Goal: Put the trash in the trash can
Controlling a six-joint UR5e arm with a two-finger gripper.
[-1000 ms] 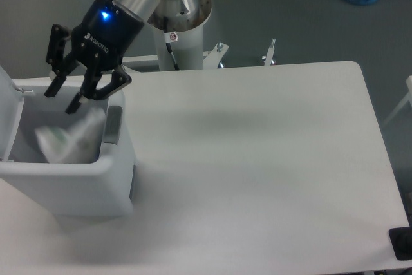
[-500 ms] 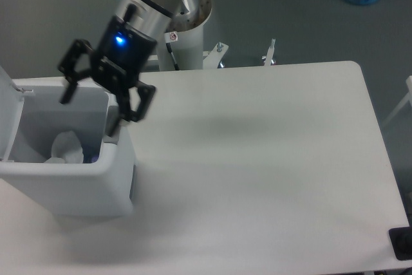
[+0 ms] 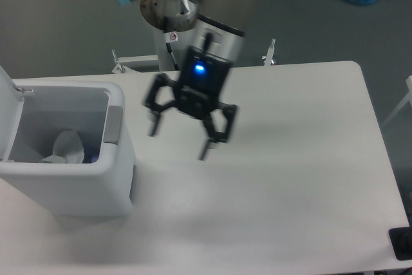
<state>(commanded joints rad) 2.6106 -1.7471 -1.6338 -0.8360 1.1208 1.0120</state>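
Note:
The trash can [image 3: 109, 178], a large white bin with a grey front latch, stands at the table's left with its lid swung up at the far left. Inside it lies the trash [image 3: 67, 146]: a pale crumpled shape low in the bin, with a bit of blue beside it. My gripper [image 3: 178, 143] hangs open over the table to the right of the bin, blurred by motion, fingers spread wide with nothing between them.
The white table [image 3: 290, 178] spreads to the right of the bin. The arm's white pedestal [image 3: 174, 46] rises behind the table's back edge. A black object [image 3: 402, 243] sits at the front right corner.
The gripper has swung right, from above the trash can to over the table's middle. The white trash has settled lower in the bin.

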